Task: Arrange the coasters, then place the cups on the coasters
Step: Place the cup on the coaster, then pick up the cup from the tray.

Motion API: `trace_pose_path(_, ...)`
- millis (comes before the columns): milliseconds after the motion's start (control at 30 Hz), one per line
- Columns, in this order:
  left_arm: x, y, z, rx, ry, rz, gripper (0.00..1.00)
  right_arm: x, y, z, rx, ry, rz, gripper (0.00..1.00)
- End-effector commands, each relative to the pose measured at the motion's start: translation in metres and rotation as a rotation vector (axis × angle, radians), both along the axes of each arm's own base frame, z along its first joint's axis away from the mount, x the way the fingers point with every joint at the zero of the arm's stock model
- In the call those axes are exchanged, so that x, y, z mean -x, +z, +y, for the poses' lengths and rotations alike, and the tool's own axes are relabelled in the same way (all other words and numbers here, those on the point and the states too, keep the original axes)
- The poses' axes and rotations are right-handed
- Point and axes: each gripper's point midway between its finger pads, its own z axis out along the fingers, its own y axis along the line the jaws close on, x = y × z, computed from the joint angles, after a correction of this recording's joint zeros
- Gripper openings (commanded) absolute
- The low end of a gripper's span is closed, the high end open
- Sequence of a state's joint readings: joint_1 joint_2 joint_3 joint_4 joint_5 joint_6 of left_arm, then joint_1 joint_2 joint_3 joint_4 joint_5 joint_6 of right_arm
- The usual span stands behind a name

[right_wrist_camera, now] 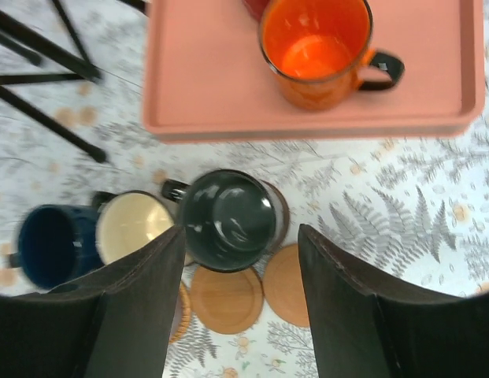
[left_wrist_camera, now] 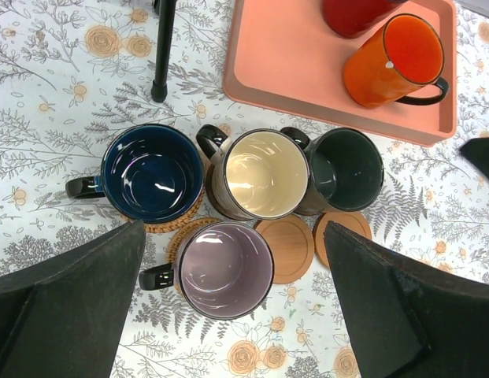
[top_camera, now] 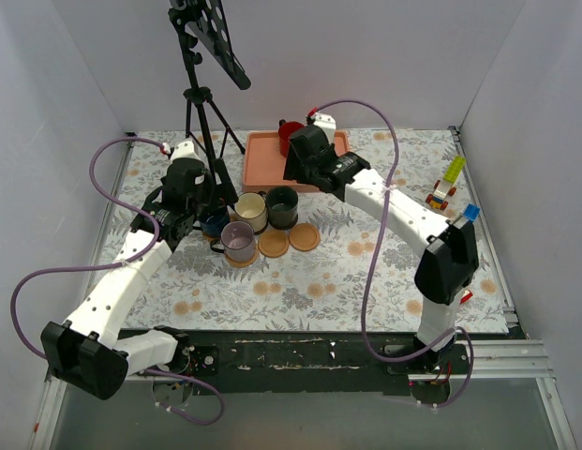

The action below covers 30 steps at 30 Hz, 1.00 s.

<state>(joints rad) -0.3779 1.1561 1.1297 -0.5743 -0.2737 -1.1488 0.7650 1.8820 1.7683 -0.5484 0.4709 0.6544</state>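
Four cups stand on coasters on the flowered cloth: navy (left_wrist_camera: pixel 152 172), cream (left_wrist_camera: pixel 265 173), dark green (left_wrist_camera: pixel 348 169) and grey-lilac (left_wrist_camera: pixel 226 269). Woven coasters (left_wrist_camera: pixel 179 224) show under the navy and lilac cups. Two bare tan coasters (left_wrist_camera: pixel 285 248) (left_wrist_camera: pixel 342 228) lie in front of the cream and green cups. The orange cup (right_wrist_camera: pixel 319 47) and red cup (left_wrist_camera: pixel 358 14) stand in the pink tray (left_wrist_camera: pixel 291 71). My left gripper (left_wrist_camera: pixel 232 228) hangs open above the navy cup. My right gripper (right_wrist_camera: pixel 240 236) is open high up by the front edge of the pink tray, holding nothing.
A black tripod (top_camera: pixel 201 103) stands at the back left, one leg (left_wrist_camera: pixel 161 55) coming down just behind the navy cup. Small toy bricks (top_camera: pixel 445 187) lie at the right edge. White walls close in the table on three sides.
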Motion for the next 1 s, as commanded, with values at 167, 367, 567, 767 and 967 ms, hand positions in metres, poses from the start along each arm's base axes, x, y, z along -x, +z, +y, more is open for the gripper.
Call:
trace_pose_path(167, -0.002, 0.028, -0.002, 0.038, 0.014, -0.053, 0.98, -0.024, 0.053, -0.028, -0.292, -0.050, 0.017, 0.65)
trace_pose_path(367, -0.009, 0.029, -0.004, 0.009, -0.001, -0.039, 0.98, -0.056, 0.031, -0.041, -0.458, -0.166, 0.093, 0.64)
trace_pose_path(567, -0.015, 0.027, -0.003, -0.029, -0.013, -0.038, 0.98, -0.078, 0.004, -0.038, -0.554, -0.266, 0.189, 0.63)
trace_pose_path(767, -0.021, 0.020, 0.003, -0.096, -0.008, -0.035, 0.98, -0.096, -0.029, -0.034, -0.601, -0.365, 0.250, 0.64)
trace_pose_path(967, -0.028, 0.012, 0.002, -0.121, -0.015, -0.025, 0.98, -0.117, -0.030, -0.039, -0.623, -0.436, 0.208, 0.67)
